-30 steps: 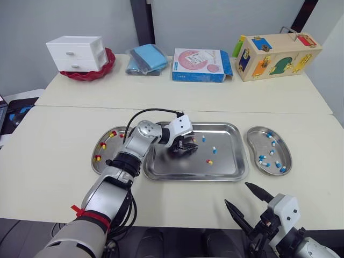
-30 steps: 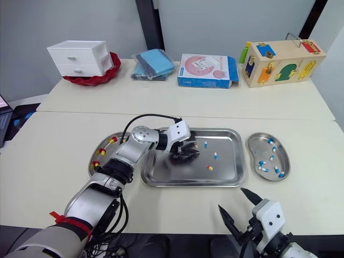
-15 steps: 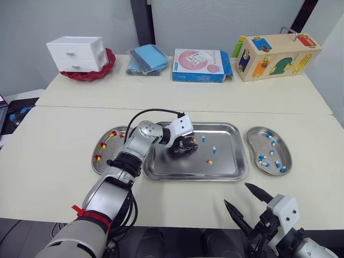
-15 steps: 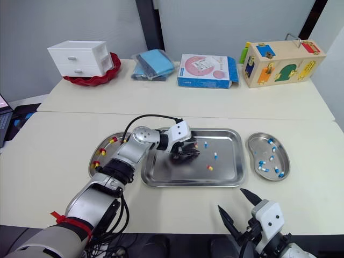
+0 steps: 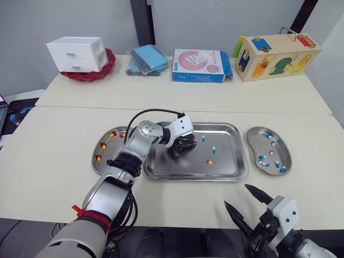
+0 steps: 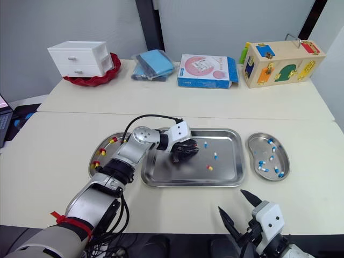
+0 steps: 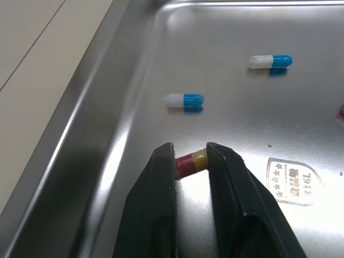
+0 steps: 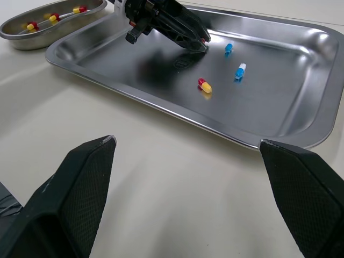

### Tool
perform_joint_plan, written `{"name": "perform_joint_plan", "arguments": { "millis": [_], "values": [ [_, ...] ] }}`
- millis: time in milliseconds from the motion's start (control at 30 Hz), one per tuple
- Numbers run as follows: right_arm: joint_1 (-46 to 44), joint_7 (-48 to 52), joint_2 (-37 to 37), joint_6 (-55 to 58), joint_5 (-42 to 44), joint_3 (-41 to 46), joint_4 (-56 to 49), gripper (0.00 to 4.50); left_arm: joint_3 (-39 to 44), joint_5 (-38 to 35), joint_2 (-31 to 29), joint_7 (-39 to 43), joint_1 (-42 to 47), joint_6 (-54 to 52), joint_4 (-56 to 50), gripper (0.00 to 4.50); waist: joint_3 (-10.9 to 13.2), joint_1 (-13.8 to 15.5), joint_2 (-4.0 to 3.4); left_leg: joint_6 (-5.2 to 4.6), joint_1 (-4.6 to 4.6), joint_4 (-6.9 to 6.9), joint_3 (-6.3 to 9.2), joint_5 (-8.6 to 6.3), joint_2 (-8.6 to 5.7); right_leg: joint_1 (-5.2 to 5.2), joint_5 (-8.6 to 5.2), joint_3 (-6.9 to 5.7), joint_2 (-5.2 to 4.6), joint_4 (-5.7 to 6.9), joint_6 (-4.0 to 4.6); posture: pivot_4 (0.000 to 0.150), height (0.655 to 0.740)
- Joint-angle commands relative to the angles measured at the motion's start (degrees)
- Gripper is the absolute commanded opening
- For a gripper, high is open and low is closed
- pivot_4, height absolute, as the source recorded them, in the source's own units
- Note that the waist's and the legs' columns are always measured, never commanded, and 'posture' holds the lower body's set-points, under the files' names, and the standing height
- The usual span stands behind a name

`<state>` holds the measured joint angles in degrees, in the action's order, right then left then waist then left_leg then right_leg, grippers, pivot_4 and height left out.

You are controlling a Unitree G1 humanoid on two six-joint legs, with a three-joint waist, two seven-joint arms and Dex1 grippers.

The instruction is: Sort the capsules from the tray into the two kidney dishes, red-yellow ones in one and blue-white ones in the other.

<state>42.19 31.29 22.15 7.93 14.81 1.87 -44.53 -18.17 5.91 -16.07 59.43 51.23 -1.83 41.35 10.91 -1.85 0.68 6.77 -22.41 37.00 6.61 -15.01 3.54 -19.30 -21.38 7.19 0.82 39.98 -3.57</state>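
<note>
My left gripper (image 7: 191, 160) is low inside the steel tray (image 5: 177, 167), shut on a red-yellow capsule (image 7: 191, 162) that shows between its black fingers (image 7: 163, 177). In the left eye view that gripper (image 5: 185, 146) sits at the tray's middle left. Two blue-white capsules (image 5: 203, 138) (image 5: 214, 150) and one red-yellow capsule (image 5: 209, 161) lie loose in the tray. The left kidney dish (image 5: 100, 163) holds red-yellow capsules. Blue-white ones lie in the right kidney dish (image 5: 287, 151). My right gripper (image 5: 237, 195) hovers open off the table's near edge, with nothing between its fingers.
Along the table's far side stand a white drawer unit (image 5: 76, 53) in a red bowl, a blue folded cloth (image 5: 146, 59), a blue-pink box (image 5: 200, 65) and a wooden latch box (image 5: 277, 56). Bare tabletop lies between the tray and the near edge.
My left gripper's fingers have drawn in. The right gripper has stayed where it was.
</note>
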Motion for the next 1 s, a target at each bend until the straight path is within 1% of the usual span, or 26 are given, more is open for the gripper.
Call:
{"name": "perform_joint_plan", "arguments": {
  "millis": [33,100,333,467,567,700,833,1000],
  "values": [
    [0.54,0.18,0.33,-1.42,0.40,-0.25,-0.74,4.50,-0.38,0.55,-0.02,0.09,-0.46,0.07,-0.20,0.57,0.00,0.00,0.00,0.00,0.00,0.00,0.00,0.00,0.00,0.00,0.00,0.00,0.00,0.00,0.00,0.150,0.7400],
    [0.45,0.14,0.39,-1.28,0.46,-0.21,-0.83,4.50,-0.39,0.59,-0.03,0.07,-0.39,0.09,-0.20,0.32,0.00,0.00,0.00,0.00,0.00,0.00,0.00,0.00,0.00,0.00,0.00,0.00,0.00,0.00,0.00,0.150,0.7400],
    [0.42,0.33,0.69,-1.58,0.61,-0.17,-0.52,4.50,-0.23,0.44,-0.22,0.23,-0.38,-0.25,-0.75,0.32,0.00,0.00,0.00,0.00,0.00,0.00,0.00,0.00,0.00,0.00,0.00,0.00,0.00,0.00,0.00,0.150,0.7400],
    [-0.06,1.43,1.13,-2.25,1.26,-0.37,-0.38,4.50,1.05,-1.20,-1.26,1.51,-0.53,-2.59,-4.58,0.32,0.00,-0.03,0.00,0.00,0.00,0.00,0.00,0.00,0.00,0.00,0.00,0.00,0.00,0.00,0.00,0.150,0.7400],
    [-0.03,3.24,2.90,-2.48,1.36,-0.84,-0.74,4.50,2.18,-2.83,-3.45,3.59,-1.44,-5.75,-9.57,0.32,0.00,-0.08,0.00,0.00,0.00,0.00,0.00,0.00,0.00,0.00,0.00,0.00,0.00,0.00,0.00,0.150,0.7400],
    [-0.80,6.16,6.31,-2.36,2.15,0.08,-0.59,4.50,4.34,-5.57,-8.52,6.05,-4.42,-11.86,-19.64,0.32,0.00,-0.09,0.00,0.00,-0.01,0.00,0.00,0.00,0.01,0.00,0.00,0.00,0.00,0.00,0.00,0.150,0.7400],
    [-3.43,8.10,8.92,-1.39,4.17,1.66,0.17,4.50,6.98,-8.07,-13.13,6.14,-7.14,-18.30,-28.07,0.32,0.00,-0.01,-0.01,0.01,0.01,0.01,0.01,0.01,0.03,0.02,0.00,-0.01,0.00,0.01,0.00,0.150,0.7400],
    [-6.84,10.00,10.98,-0.02,5.82,1.09,0.37,4.50,10.69,-11.77,-19.19,6.85,-10.21,-25.92,-36.46,0.32,0.00,0.06,0.00,0.01,0.01,0.05,0.06,0.01,0.03,0.04,0.00,-0.05,0.00,0.01,0.00,0.150,0.7400]
  ]
}}
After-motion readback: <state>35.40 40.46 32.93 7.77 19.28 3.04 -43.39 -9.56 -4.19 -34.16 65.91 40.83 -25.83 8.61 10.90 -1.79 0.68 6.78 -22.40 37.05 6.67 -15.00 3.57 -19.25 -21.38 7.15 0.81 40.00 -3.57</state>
